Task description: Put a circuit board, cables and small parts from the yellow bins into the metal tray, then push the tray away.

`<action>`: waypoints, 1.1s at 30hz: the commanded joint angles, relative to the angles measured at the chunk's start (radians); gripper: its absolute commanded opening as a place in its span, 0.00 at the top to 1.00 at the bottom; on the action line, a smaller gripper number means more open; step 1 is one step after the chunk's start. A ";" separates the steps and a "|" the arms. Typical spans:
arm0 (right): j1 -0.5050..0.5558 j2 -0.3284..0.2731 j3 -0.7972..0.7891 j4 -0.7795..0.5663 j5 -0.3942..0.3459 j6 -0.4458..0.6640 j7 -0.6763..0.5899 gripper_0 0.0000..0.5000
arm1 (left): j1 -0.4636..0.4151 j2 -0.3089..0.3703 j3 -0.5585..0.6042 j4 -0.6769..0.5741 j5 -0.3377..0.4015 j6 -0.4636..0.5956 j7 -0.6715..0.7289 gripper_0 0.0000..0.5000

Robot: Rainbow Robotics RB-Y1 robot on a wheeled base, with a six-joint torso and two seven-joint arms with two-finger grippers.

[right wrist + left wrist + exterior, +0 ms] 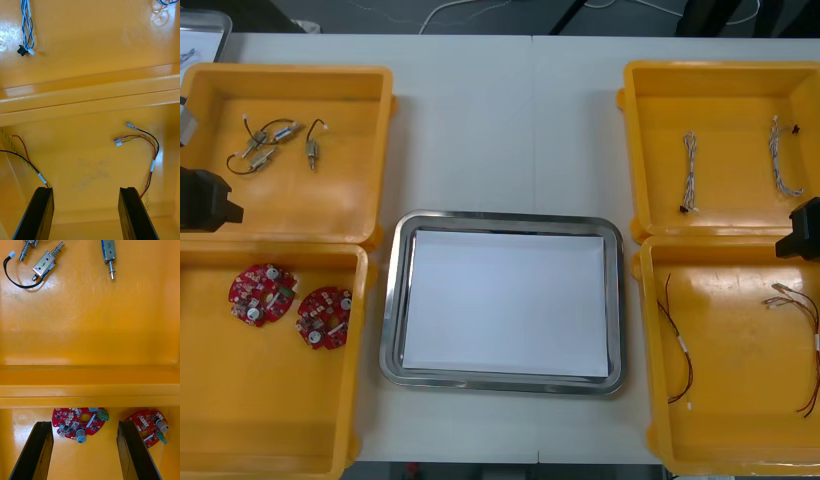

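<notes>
The metal tray (394, 300), white inside, lies at the table's middle with nothing in it. Two round red circuit boards (264, 295) (323, 318) rest in the near left yellow bin (240, 420). In the left wrist view one board (80, 421) sits between my open fingers, the other board (148, 426) just past one finger. Small metal parts (275, 142) (44, 265) lie in the far left bin. My left gripper (85, 453) hangs open over the boards. My right gripper (85, 213) is open above red and yellow cables (144, 142) (805, 310). Blue and white cables (690, 172) (26, 26) lie in the far right bin.
Bin walls (90, 390) (90, 97) run between the near and far bins on each side. Another red and yellow cable (677, 345) lies in the near right bin, a second twisted cable (783, 160) in the far right one. Bare table stretches beyond the tray.
</notes>
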 commanded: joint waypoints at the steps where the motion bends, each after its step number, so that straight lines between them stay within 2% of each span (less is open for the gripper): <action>1: 0.007 0.005 -0.028 -0.020 0.002 0.004 -0.009 0.00 | 0.013 0.045 0.022 -0.034 0.008 0.006 -0.088 0.00; 33: 0.007 0.005 -0.028 -0.020 0.002 0.004 -0.009 0.00 | 0.013 0.045 0.022 -0.034 0.008 0.006 -0.088 0.00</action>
